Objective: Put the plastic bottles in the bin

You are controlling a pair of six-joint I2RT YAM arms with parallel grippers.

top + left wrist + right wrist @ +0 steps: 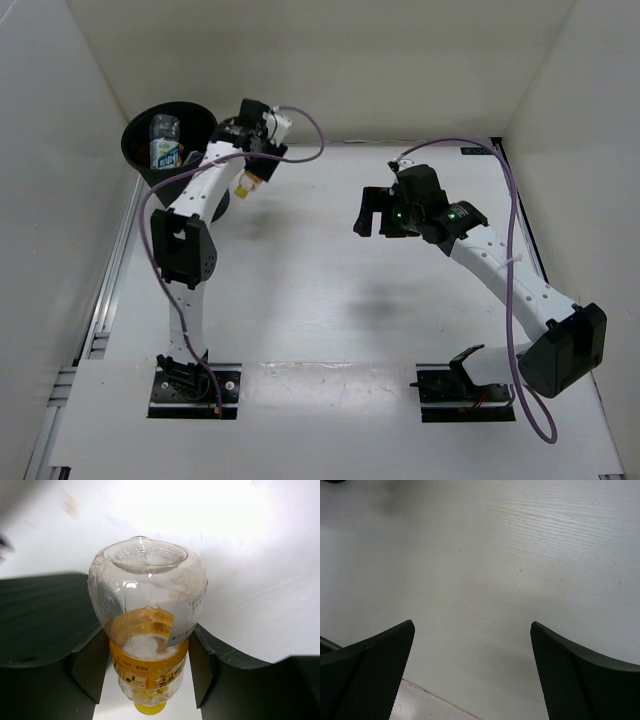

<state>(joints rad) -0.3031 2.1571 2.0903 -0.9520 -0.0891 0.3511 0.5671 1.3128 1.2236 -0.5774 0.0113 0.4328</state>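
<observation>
White table [320,300], white walls [300,60] on three sides, black bin [135,150] in the far left corner. My left arm reaches up beside the bin; my left gripper [250,183] clamps the yellow-capped bottle [147,605] between its fingers [85,665]. The bottle's long axis runs along the fingers, base toward my wrist, cap outward. My right gripper [375,215] hangs over mid-table, jaws wide apart.

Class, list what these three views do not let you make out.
Top view: the count of bottles in the bin; its wall and the left arm hide the depth.
Left wrist view: print on the yellow-capped bottle, too small and blurred.
Right wrist view: the right claw, its fingers cut off by the bottom edge.
</observation>
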